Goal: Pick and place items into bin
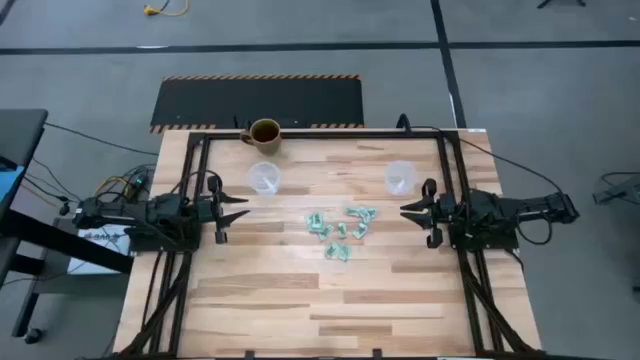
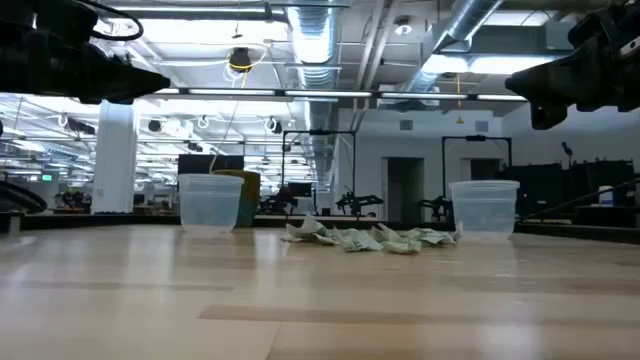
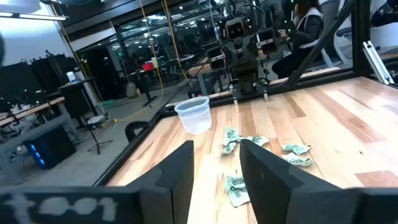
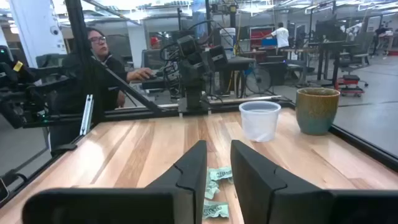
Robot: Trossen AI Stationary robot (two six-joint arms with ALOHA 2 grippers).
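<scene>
So, geometry first: the small light-green and white crinkly wrapped pieces [image 1: 338,231] lie in a loose cluster mid-counter, between the two arms, on the pale wood-plank counter [image 1: 260,300]. The cluster runs roughly diagonal, from a piece near the right arm's side back toward the centre front; the individual wrappers point every which way, so there is no single long axis to align to.

Left end effector [image 1: 238,208] hovers above the counter at the left edge, fingers parted, holding nothing, aimed across at the pile. Right end effector [image 1: 410,211] mirrors it at the right edge, also parted and empty.

Nearness: the right one looks slightly closer to the nearest wrapper [image 1: 362,213]; the left has a wider bare gap to cross. My call is that the right arm takes the first pick, reaching inward and slightly toward the front.

Bin candidates: a clear plastic cup [image 1: 264,178] sits just behind the left end effector's line, and a second clear plastic cup [image 1: 399,177] just behind the right's. Both are apart from the pile, each on its own arm's side. A brown-green ceramic mug [image 1: 264,133] stands at the far edge, well clear.

In the right wrist view, wrappers [image 4: 216,176] lie straight ahead past the fingers.
</scene>
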